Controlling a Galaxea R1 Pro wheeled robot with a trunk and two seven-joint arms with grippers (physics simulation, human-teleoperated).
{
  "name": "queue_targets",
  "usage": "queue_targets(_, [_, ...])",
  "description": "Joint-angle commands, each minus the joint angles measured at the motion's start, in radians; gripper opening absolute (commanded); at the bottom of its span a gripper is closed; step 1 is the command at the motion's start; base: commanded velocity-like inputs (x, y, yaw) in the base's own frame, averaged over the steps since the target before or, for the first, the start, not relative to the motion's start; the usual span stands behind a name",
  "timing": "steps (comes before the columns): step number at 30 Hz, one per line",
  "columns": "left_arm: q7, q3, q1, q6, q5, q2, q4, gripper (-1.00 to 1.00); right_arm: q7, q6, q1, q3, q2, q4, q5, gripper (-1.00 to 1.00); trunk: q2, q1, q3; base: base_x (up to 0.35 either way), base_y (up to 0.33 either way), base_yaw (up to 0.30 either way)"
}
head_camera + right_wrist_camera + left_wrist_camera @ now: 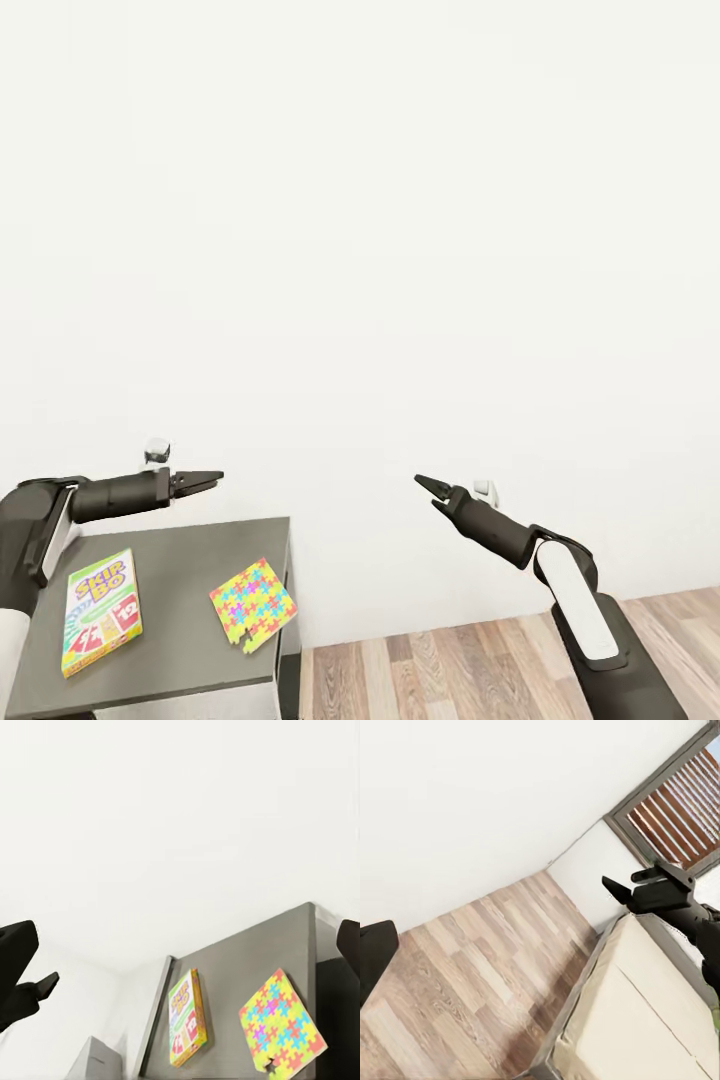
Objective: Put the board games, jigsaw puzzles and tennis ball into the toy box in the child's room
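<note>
We see a green-edged board game (101,611) and yellow jigsaw puzzle (253,604) flat on the dark worktop (190,560); left tool (208,479) open, right tool (428,487) open.

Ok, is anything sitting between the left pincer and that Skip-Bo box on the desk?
Nothing visible. The left pincer hangs above the desk's far edge, the Skip-Bo box lies flat nearer the robot, and the jigsaw puzzle lies off to its side.
</note>
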Motion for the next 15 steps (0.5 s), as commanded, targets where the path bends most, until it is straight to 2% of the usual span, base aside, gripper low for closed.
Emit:
queue_targets(1, [0.019, 0.001, -0.001, 0.011, -0.002, 0.0, 0.0, 1.0, 0.005, 0.005, 0.0, -0.002, 0.0, 0.0, 0.003, 1.0, -0.001, 0.0, 0.0, 0.0, 0.0, 0.285])
queue_targets(5, [0.188, 0.001, -0.001, 0.014, -0.002, -0.002, 0.0, 1.0, 0.005, 0.005, 0.0, -0.002, 0.002, 0.001, 0.004, 1.0, -0.001, 0.0, 0.0, 0.0, 0.0, 0.285])
queue_targets(7, [0.308, 0.001, -0.001, 0.015, 0.001, -0.008, 0.001, 1.0, 0.004, 0.005, 0.0, -0.002, 0.005, 0.002, 0.012, 1.0, -0.001, 0.0, 0.0, 0.0, 0.0, 0.285])
queue_targets(8, [0.336, 0.001, -0.002, 0.015, 0.001, -0.012, 0.001, 1.0, 0.003, 0.004, 0.0, -0.002, 0.006, 0.002, 0.017, 1.0, -0.001, 0.0, 0.0, 0.0, 0.0, 0.285])
queue_targets(10, [0.451, 0.001, -0.002, 0.016, -0.001, -0.038, 0.001, 1.0, 0.002, 0.004, 0.0, -0.003, 0.009, 0.002, 0.054, 1.0, -0.001, 0.0, 0.0, 0.0, 0.0, 0.285])
queue_targets(13, [0.655, 0.0, -0.003, 0.013, -0.001, -0.09, 0.002, 1.0, 0.001, 0.003, 0.0, -0.006, 0.014, 0.002, 0.127, 1.0, -0.001, 0.0, 0.0, 0.0, 0.0, 0.259])
queue_targets(14, [0.69, 0.0, -0.003, 0.012, -0.001, -0.1, 0.002, 1.0, 0.0, 0.003, 0.0, -0.006, 0.014, 0.002, 0.135, 1.0, -0.001, 0.0, 0.0, 0.0, 0.0, 0.181])
queue_targets(15, [0.758, -0.001, -0.003, 0.011, -0.001, -0.12, 0.003, 1.0, 0.0, 0.002, 0.0, -0.006, 0.015, 0.002, 0.148, 1.0, -0.001, 0.0, 0.0, 0.0, 0.0, 0.116])
